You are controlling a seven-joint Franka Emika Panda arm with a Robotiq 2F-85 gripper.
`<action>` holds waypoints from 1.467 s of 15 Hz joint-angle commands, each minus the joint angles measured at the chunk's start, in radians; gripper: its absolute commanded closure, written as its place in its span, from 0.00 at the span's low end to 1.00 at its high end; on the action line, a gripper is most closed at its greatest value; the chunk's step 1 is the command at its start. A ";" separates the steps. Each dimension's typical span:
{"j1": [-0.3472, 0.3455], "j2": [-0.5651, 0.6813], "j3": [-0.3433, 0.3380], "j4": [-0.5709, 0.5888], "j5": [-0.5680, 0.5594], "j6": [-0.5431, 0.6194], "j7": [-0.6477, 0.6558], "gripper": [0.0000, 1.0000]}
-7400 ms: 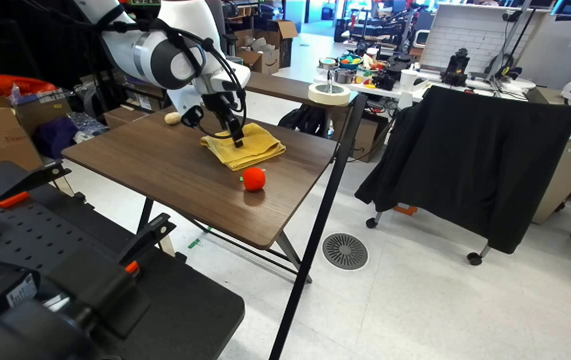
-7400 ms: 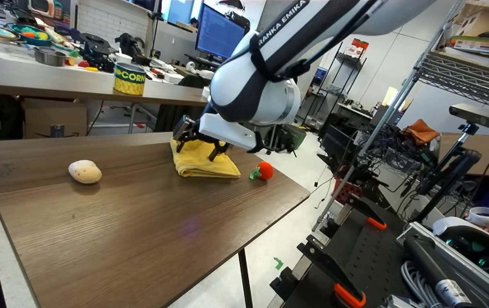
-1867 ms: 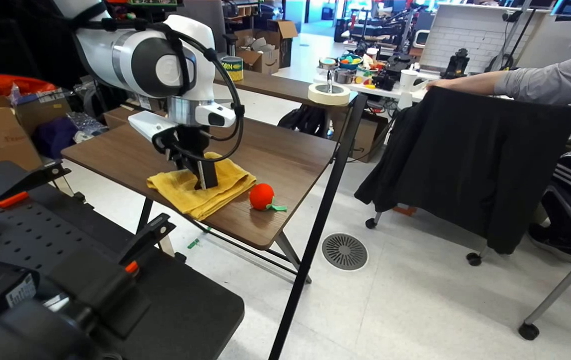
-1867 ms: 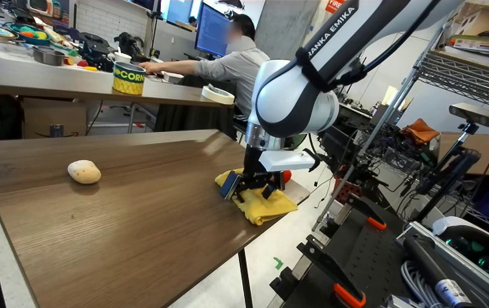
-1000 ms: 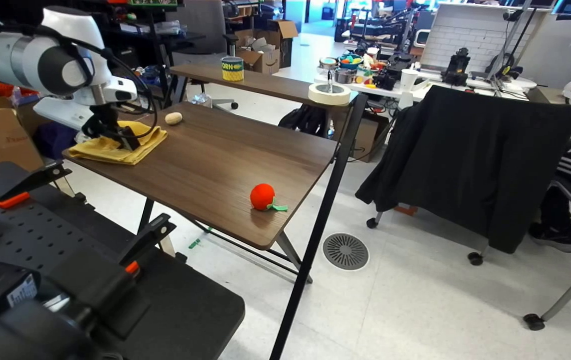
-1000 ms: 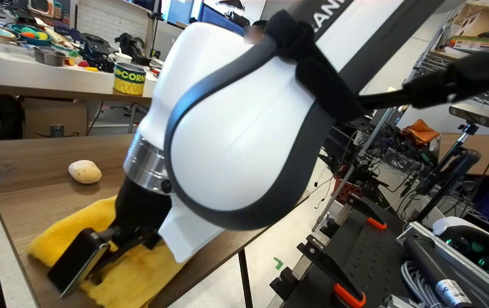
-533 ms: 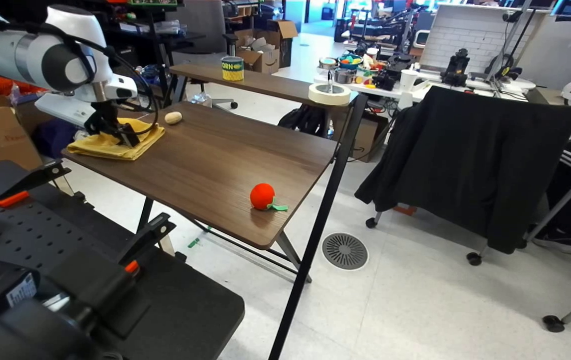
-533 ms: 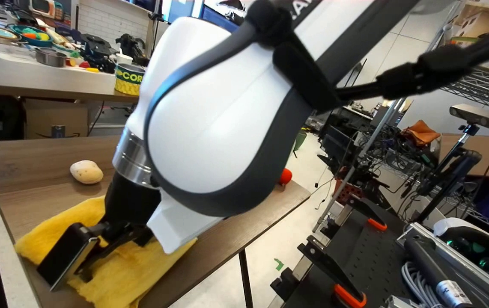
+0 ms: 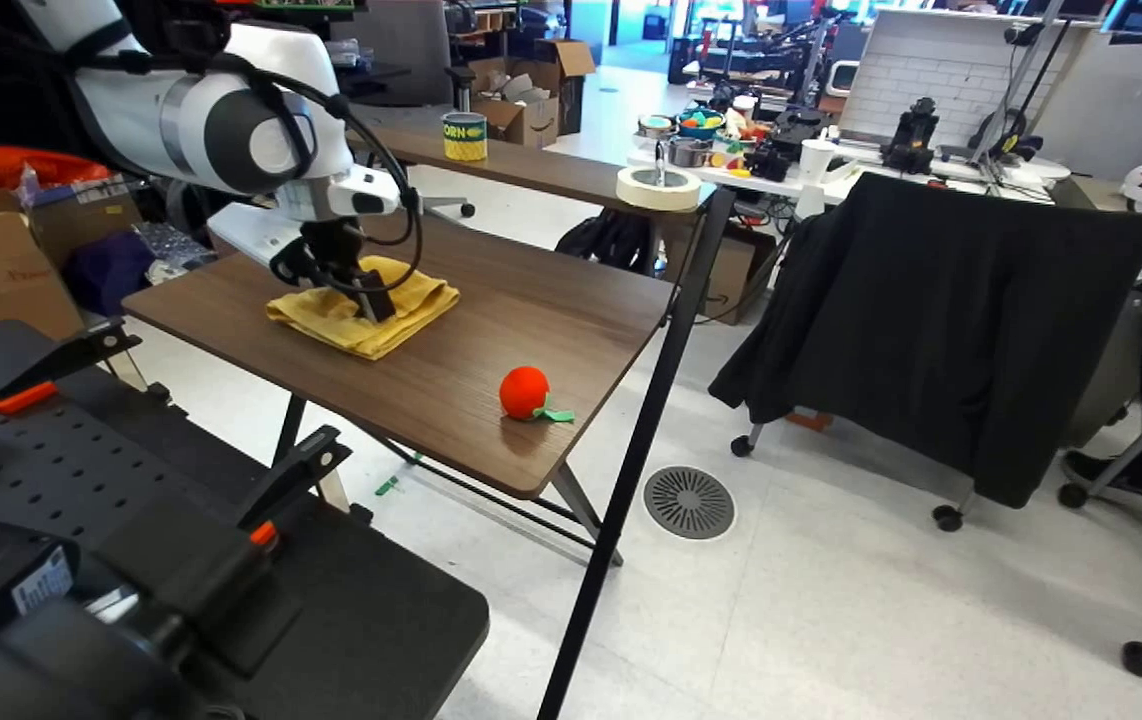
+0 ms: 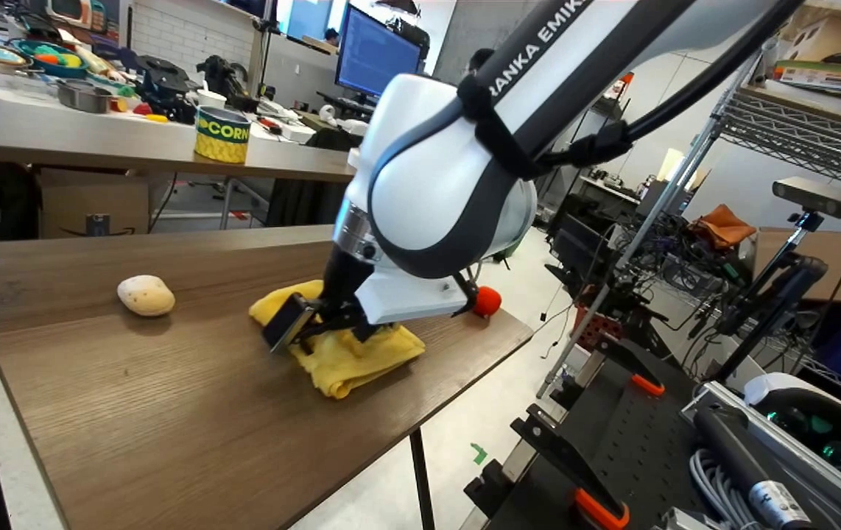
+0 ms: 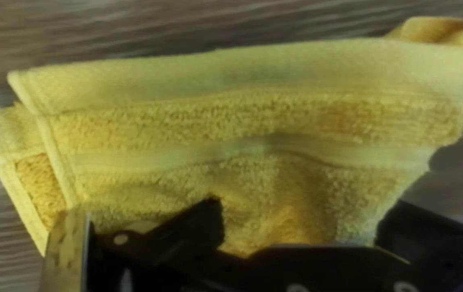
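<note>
A folded yellow cloth (image 9: 421, 303) lies on the brown table (image 9: 451, 340), under my gripper (image 9: 371, 310). The jaws stand wide apart, with the fingertips down on the cloth in both exterior views. In the wrist view the cloth (image 11: 231, 121) fills most of the picture and rises in a soft ridge between the fingers. No pinch on it shows. A red ball-like tomato with a green leaf (image 9: 524, 393) rests near the table's corner. A pale potato (image 10: 146, 295) sits apart on the table; the arm hides it in an exterior view.
A corn can (image 10: 222, 135) and a roll of tape (image 9: 659, 188) stand on a raised shelf behind the table. A slanting black post (image 9: 641, 450) runs past the table's end. A dark pegboard bench (image 9: 131, 480) with clamps lies beside the table.
Over the last half second gripper and cloth have moved together from one table end toward the middle. Compared with several seconds ago, the tomato has shifted nearer the corner and turned.
</note>
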 commanded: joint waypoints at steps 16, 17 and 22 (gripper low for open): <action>0.147 -0.079 0.064 -0.258 -0.165 0.155 -0.182 0.00; 0.126 -0.093 0.074 -0.270 -0.161 0.154 -0.196 0.00; 0.037 -0.093 0.008 -0.270 -0.098 0.188 -0.136 0.00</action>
